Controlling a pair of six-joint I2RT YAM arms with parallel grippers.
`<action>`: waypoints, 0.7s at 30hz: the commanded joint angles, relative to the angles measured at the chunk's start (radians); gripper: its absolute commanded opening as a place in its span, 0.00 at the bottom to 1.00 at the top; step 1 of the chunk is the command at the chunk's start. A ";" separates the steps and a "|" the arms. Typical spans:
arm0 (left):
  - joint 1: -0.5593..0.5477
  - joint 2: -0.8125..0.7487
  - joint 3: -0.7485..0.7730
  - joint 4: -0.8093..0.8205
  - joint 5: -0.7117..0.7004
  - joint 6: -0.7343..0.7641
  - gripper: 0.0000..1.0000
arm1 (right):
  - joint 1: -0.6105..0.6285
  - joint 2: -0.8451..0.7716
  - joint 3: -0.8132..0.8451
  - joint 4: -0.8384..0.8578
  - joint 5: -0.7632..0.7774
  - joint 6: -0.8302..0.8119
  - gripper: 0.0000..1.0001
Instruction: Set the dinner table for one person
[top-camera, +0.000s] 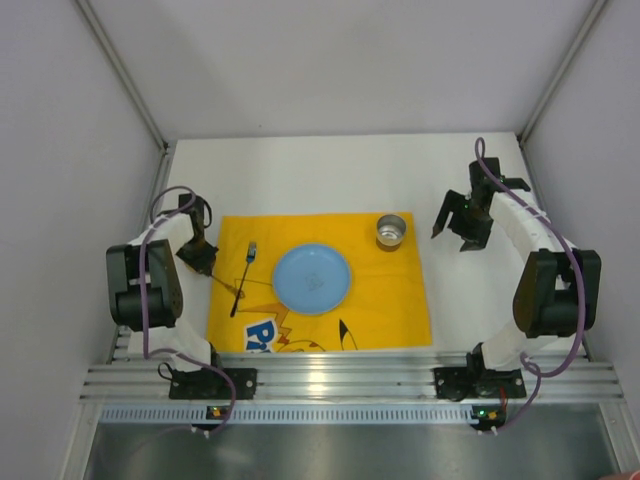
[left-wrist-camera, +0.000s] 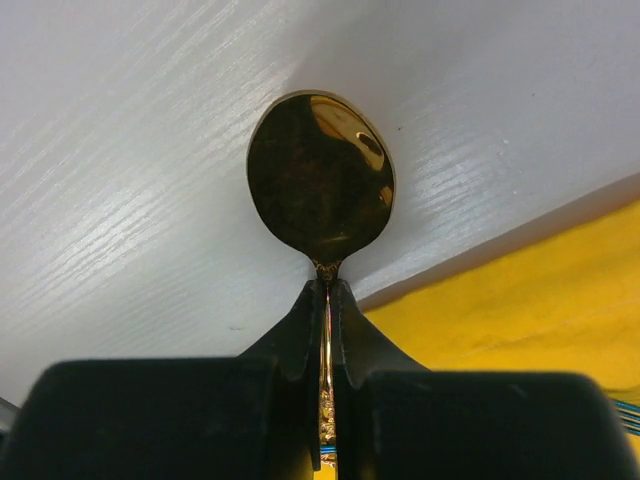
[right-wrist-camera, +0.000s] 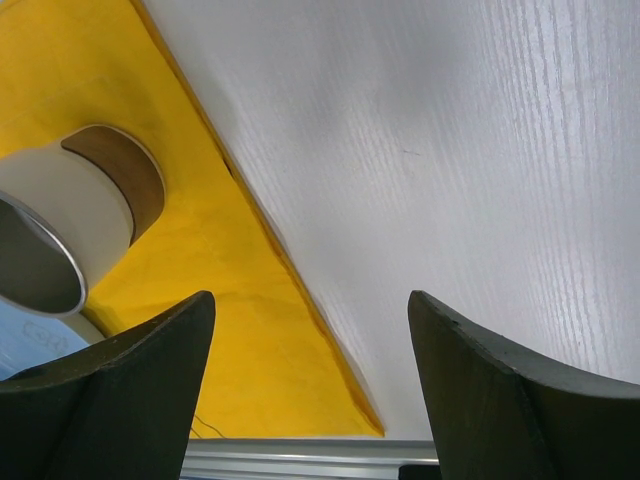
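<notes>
Left gripper (left-wrist-camera: 328, 292) clamped on shiny gold metal spoon (left-wrist-camera: 320, 175) handle, just left of yellow cloth mat (left-wrist-camera: 520, 300); right gripper (right-wrist-camera: 310, 305) jaws wide, right of mat.

So the mat (top-camera: 390, 300) lies on the dinner table (top-camera: 330, 170), toward the near edge and roughly centred between the two arms. The plate (top-camera: 312, 279) sits in the middle of the mat, the fork (top-camera: 241, 278) lies on the mat just left of the plate, and the cup (top-camera: 391, 231) stands behind it to the right, near the mat's far right corner. The spoon (left-wrist-camera: 320, 175) sits between the left gripper's (left-wrist-camera: 327, 290) fingers over bare table just off the mat's left edge, and the right gripper (top-camera: 458, 228) is over bare table right of the cup, apart from it.
</notes>
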 joint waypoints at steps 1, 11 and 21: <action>0.019 0.064 0.019 0.006 -0.060 -0.012 0.00 | -0.007 0.002 0.042 0.015 -0.006 -0.020 0.79; 0.107 -0.017 0.203 -0.106 -0.299 0.146 0.00 | -0.015 -0.002 0.052 0.016 -0.017 -0.021 0.79; 0.024 -0.115 0.319 -0.140 -0.284 0.247 0.00 | -0.015 -0.021 0.056 0.016 -0.033 -0.014 0.78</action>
